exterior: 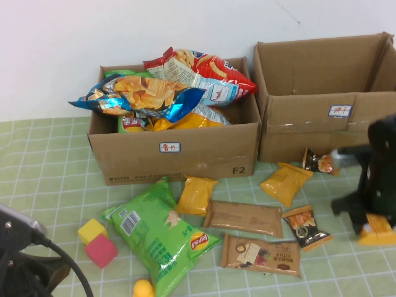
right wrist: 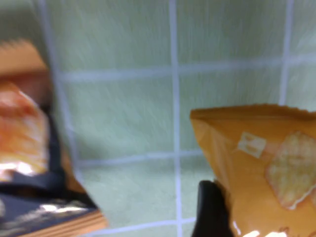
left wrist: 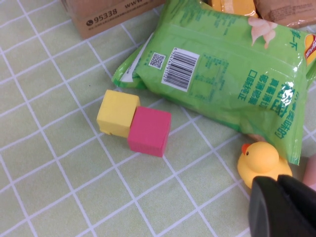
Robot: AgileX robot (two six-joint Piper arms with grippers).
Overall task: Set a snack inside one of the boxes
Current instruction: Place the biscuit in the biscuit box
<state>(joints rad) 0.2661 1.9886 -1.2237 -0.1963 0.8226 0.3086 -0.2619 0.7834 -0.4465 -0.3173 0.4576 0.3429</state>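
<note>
Left claw [left wrist: 281, 207] closed by duck [left wrist: 260, 160], right claw [exterior: 371, 216] touching orange snack packet [exterior: 378, 230], grip unclear

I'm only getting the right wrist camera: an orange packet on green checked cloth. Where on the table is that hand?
Observer: The right hand is at the table's right edge, just over that orange packet, in front of the right box.
Operator: Anything in that box?
Observer: No snacks show in it. The left box is piled high with chip bags.
Operator: And the other hand?
Observer: The left hand sits shut at the near left corner, beside a yellow duck.
</note>
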